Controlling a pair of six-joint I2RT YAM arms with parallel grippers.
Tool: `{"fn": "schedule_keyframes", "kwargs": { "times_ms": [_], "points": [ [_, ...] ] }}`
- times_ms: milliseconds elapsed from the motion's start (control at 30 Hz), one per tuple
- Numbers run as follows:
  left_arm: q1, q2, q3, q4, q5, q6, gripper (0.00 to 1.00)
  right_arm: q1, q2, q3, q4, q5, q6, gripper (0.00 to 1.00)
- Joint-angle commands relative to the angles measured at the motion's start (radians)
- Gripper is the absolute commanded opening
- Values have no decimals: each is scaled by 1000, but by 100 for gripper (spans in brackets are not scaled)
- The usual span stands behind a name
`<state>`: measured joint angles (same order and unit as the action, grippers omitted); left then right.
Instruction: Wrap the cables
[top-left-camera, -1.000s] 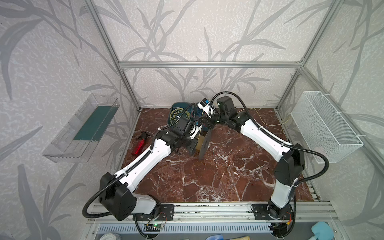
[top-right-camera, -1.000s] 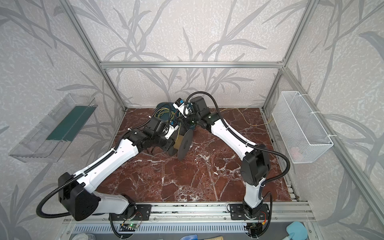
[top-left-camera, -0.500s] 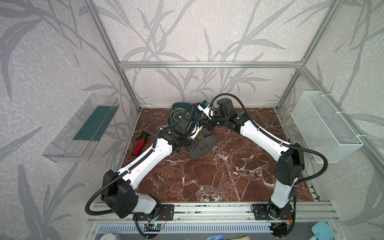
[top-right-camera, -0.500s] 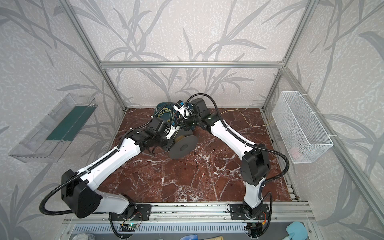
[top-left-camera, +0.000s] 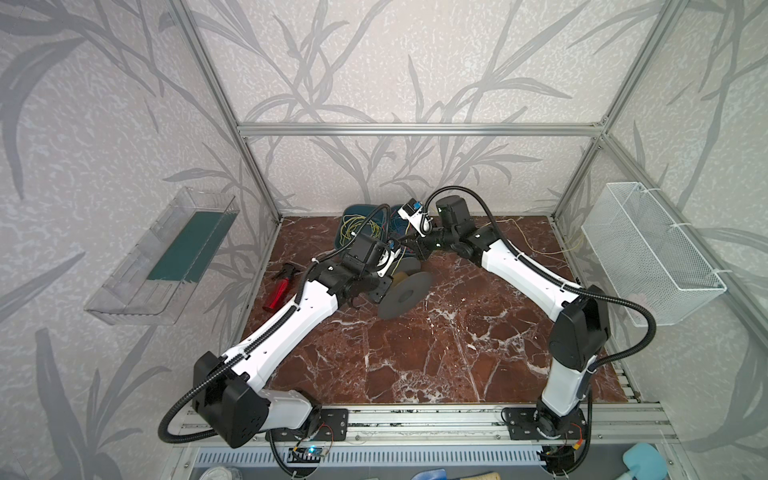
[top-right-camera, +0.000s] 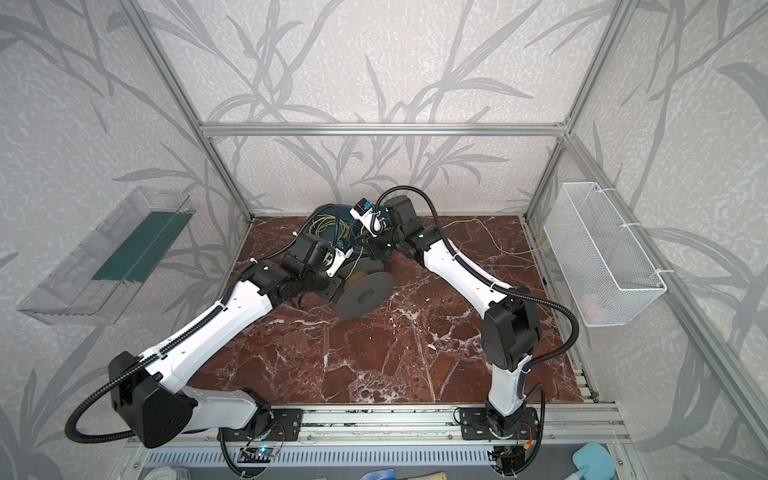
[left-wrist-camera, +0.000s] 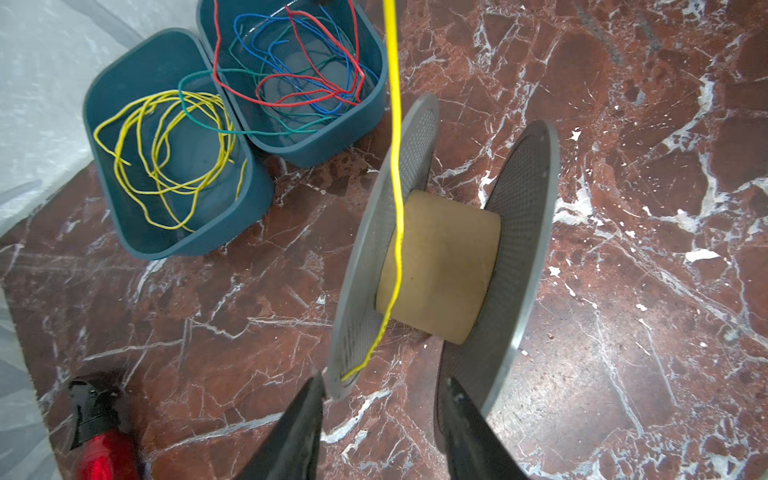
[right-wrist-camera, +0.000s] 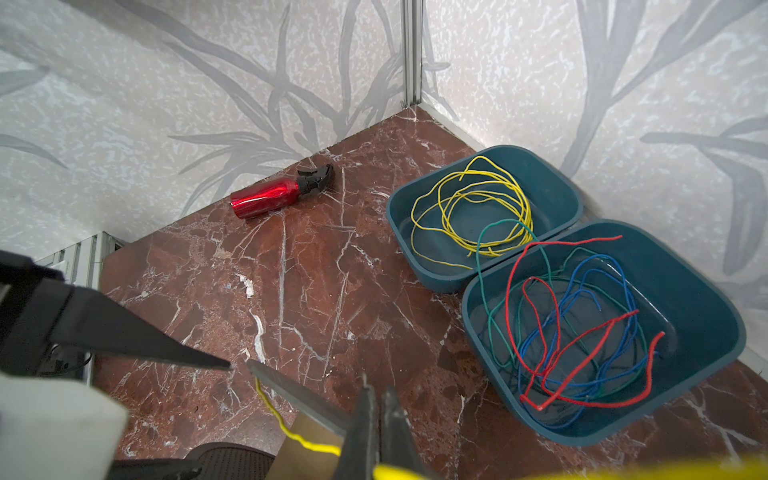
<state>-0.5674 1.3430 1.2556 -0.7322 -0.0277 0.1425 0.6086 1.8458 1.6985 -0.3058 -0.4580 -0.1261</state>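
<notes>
The right gripper (right-wrist-camera: 377, 390) has its fingers pressed together on a yellow cable (left-wrist-camera: 395, 124), pinching it just above the spool (left-wrist-camera: 440, 266). From that pinch the cable runs loosely down by one grey perforated flange and past the cardboard core, and its free end curls at the flange's rim. The left gripper (left-wrist-camera: 384, 379) stands at the near side of the spool with its fingers apart and nothing between them. One fingertip is just beside the rim where the cable ends, and the other is in front of the second flange's edge; whether either touches the metal cannot be told. In both top views the spool sits tilted between the two wrists, toward the back of the table (top-left-camera: 457, 353), and the cable's slack trails across the marble toward the right edge. Behind the spool two teal bins stand side by side, touching. One bin (left-wrist-camera: 158, 58) holds loose yellow cables (left-wrist-camera: 166, 158) in a coil. A green wire (left-wrist-camera: 195, 74) loops into it from the neighbouring bin (left-wrist-camera: 316, 145), which holds red and blue wires (left-wrist-camera: 215, 41). A red spray bottle (right-wrist-camera: 266, 198) lies on its side near the table's left edge.
</notes>
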Motion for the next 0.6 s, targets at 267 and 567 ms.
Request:
{"fn": "schedule_keyframes", "kwargs": {
  "times_ms": [267,567],
  "points": [
    [7,62,41,6,-16,187,55,-10,-7,20,48,-70,17,0],
    [23,112,13,76,-38,219,55,-10,6,25,47,-82,18,0]
  ]
}}
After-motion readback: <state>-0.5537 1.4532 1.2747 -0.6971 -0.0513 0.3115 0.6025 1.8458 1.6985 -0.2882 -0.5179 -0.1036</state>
